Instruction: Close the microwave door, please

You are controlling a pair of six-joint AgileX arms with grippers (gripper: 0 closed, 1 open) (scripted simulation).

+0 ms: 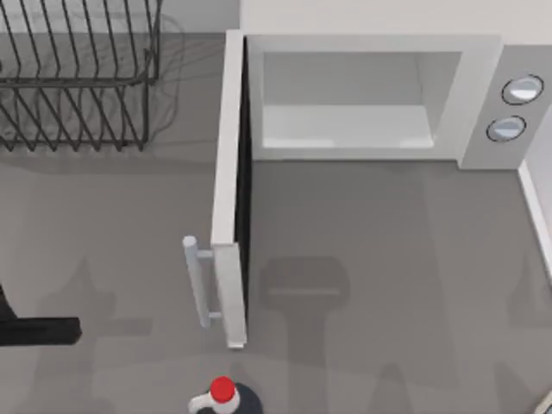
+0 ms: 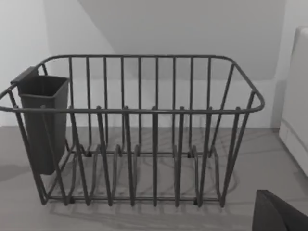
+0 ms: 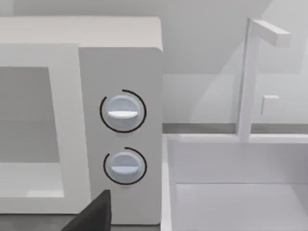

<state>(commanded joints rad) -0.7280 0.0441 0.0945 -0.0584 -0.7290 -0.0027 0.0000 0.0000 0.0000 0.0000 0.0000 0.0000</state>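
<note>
Three views split the scene between them. From above, the microwave sits at the back of the grey table, its pale cavity exposed, and the microwave door stands swung fully open, jutting forward from the cavity's left edge, seen edge-on with its dark inner face turned to the right. The pale bar handle sticks out on the door's left side near its free end. Left of the door, at the back, stands the black wire dish rack. Near the front edge, just below the door's free end, lies a dark rounded object with a red cap. A dark part of the left arm reaches in from the table's left edge.

The left wrist view faces the dish rack side-on and reveals a dark cup-like holder hung on one end of it. A dark tip sits in the corner; whether the left pincer is clenched or released cannot be told.

The right wrist view looks at the two round knobs, stacked one over the other, with a white basin and its tall white faucet beside the microwave. A dark tip pokes up; the right pincer's state cannot be told either.

No writing or brand marks are legible anywhere.
</note>
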